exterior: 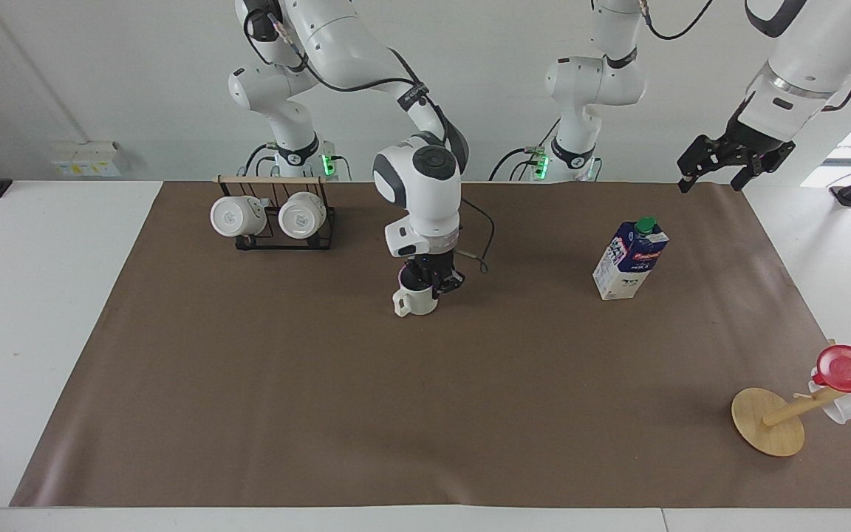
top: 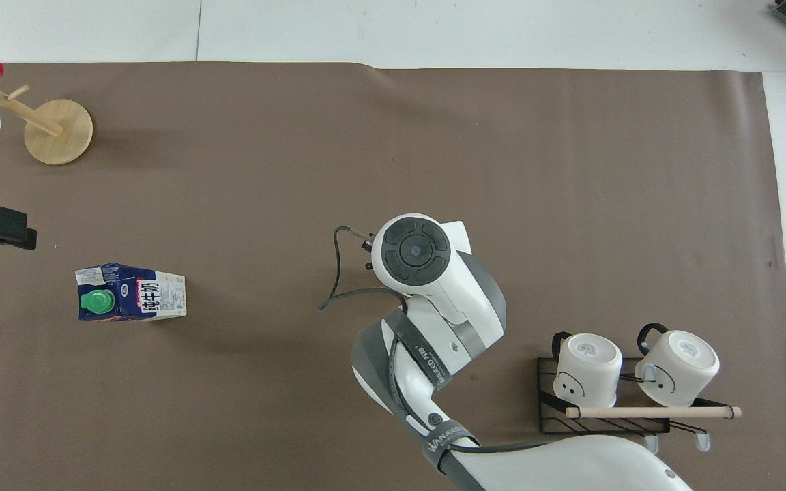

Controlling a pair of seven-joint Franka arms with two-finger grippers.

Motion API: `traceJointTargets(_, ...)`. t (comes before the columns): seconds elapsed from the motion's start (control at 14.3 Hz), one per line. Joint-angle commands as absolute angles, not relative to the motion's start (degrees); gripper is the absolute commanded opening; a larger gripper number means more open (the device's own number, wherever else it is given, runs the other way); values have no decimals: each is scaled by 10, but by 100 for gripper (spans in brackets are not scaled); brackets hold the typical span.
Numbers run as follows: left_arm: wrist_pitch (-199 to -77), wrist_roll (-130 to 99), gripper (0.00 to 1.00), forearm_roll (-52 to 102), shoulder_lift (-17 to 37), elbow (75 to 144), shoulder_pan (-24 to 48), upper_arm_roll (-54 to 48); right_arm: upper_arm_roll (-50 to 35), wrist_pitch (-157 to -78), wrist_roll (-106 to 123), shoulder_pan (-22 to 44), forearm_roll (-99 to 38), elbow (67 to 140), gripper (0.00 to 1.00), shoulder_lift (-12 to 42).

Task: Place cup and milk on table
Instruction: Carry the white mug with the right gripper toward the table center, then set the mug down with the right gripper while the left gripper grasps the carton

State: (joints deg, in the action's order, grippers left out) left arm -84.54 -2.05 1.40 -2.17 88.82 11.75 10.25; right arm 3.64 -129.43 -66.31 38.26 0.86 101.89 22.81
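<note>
Brown matting is covering most of the white worktop, with white showing along its edges in both views. On it, right of centre in the facing view, the milk is standing upright with its green cap up. It is probably the heavier of the two things if full; its cardboard walls are likely giving a little under pressure and its printed skin looks smooth, so I would be taking it across the flat sides at mid-height, below the sloped top, with a firm but not crushing squeeze.

At the centre of the facing view the cup is resting on the mat, or just above it; I cannot tell which. It looks like glazed ceramic: stiff, fairly light, brittle if dropped, and slick. The right end effector is pinching its rim, fingertips closed onto the wall on the side away from the handle, which is pointing to the lower left of the frame. A rim pinch is holding well enough for a short carry, though the cup could be swinging about the pinch point. In the overhead view the arm is hiding it.

At the upper right of the facing view the left end effector is hanging with fingers spread wide and holding nothing, waiting above the mat's corner.
</note>
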Motion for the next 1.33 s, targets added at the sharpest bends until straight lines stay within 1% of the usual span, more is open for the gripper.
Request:
traceJointTargets(0.0,-844,-28,100,8,-33,899,128,100,37,-1295,-645,380,21,1029,32,224)
traceJointTargets(0.07,-844,-29,100,8,-33,901,128,98,37,-1295,-645,380,21,1029,79,224)
traceJointTargets(0.14,-845,-29,100,9,-39,909,134,98,37,-1295,-644,380,21,1028,100,224)
traceJointTargets(0.28,-847,-26,100,9,-62,945,149,98,37,-1295,-641,382,36,1021,100,224)
traceJointTargets(0.56,-918,-18,100,9,-121,1044,158,98,37,-1292,-627,389,54,1019,100,206)
traceJointTargets(0.7,-936,-18,100,8,-133,1064,158,98,37,-1281,-605,384,53,1019,100,180)
traceJointTargets(0.84,-952,-15,100,8,-144,1085,157,98,42,-1250,-569,378,49,1019,100,145)
traceJointTargets(1.05,-1021,-11,100,2,-193,1168,157,98,42,-1204,-510,354,41,1018,100,103)
traceJointTargets(1.26,-1063,-10,100,-6,-214,1216,158,98,42,-1153,-441,332,40,1018,100,70)
